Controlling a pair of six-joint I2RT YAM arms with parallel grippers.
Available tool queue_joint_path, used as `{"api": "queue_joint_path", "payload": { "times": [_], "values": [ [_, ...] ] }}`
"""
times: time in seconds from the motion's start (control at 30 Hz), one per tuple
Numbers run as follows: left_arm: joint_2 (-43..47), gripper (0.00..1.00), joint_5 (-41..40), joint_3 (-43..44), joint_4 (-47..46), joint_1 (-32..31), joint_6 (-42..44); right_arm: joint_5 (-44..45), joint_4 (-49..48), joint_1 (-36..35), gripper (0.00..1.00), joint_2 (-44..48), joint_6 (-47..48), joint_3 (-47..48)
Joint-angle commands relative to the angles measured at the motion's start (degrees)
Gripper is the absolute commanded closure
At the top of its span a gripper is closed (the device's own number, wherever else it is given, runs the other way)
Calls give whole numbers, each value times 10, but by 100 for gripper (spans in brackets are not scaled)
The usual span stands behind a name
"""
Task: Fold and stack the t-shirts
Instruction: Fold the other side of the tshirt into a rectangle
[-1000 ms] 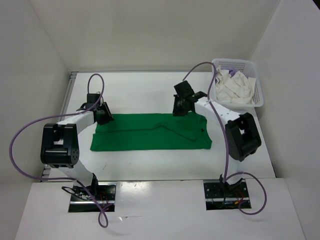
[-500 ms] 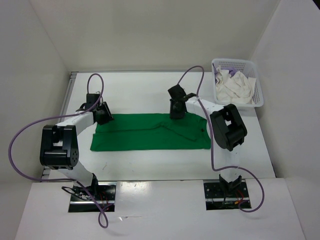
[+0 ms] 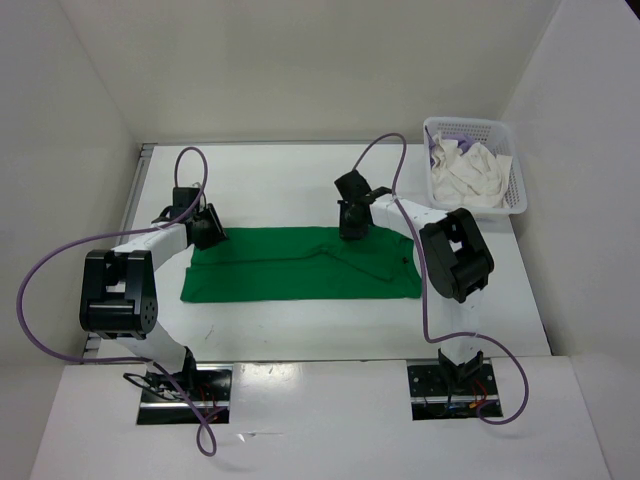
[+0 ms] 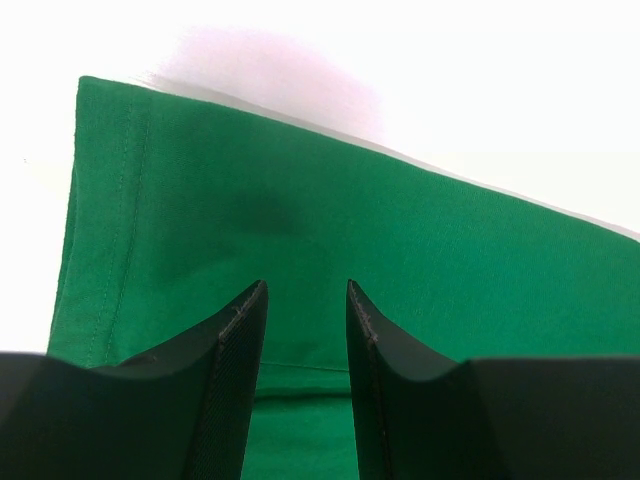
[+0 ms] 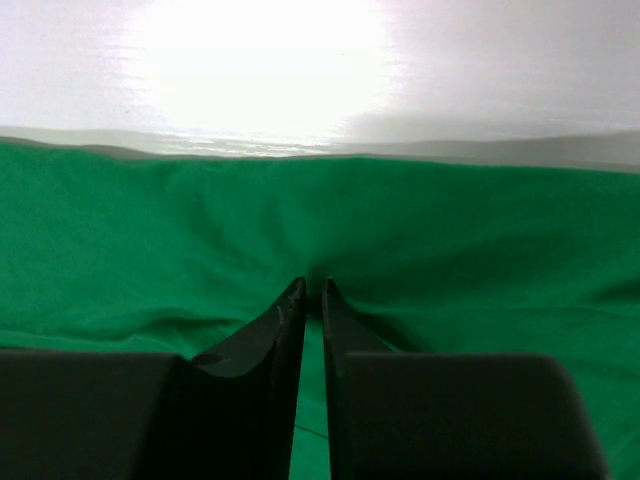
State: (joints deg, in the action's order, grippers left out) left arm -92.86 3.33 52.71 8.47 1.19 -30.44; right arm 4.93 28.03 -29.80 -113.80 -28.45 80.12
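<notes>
both on green t-shirt (image 3: 300,265), left hand (image 4: 306,288) half open, right hand (image 5: 312,286) closed and empty

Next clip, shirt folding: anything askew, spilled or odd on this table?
Nothing is spilled or damaged. The green t-shirt lies flat but not square: its near-left corner flares out and a diagonal crease crosses its right half. The right gripper presses its closed fingers on the cloth near its far edge. The white t-shirt sits crumpled in the basket.

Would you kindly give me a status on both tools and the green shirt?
Left tool open, over the far left corner of the green t-shirt. Right tool closed and empty, pressing on the cloth near its far edge. Basket far right, well clear.
</notes>
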Motion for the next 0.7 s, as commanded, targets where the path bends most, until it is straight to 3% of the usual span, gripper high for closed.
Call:
{"api": "queue_joint_path", "payload": {
  "times": [0.0, 0.17, 0.5, 0.67],
  "values": [
    [18, 55, 9, -7, -21, 0, -8, -8, 1, -6, 88, 27, 3, 3],
    [18, 55, 9, -7, -21, 0, -8, -1, 37, -11, 95, 48, 8, 3],
    [18, 55, 9, -7, -26, 0, -8, -113, 47, -72, 96, 125, -50, -90],
    [18, 55, 9, -1, -26, 0, -8, -143, 47, -95, 81, 151, -86, -109]
  ]
}}
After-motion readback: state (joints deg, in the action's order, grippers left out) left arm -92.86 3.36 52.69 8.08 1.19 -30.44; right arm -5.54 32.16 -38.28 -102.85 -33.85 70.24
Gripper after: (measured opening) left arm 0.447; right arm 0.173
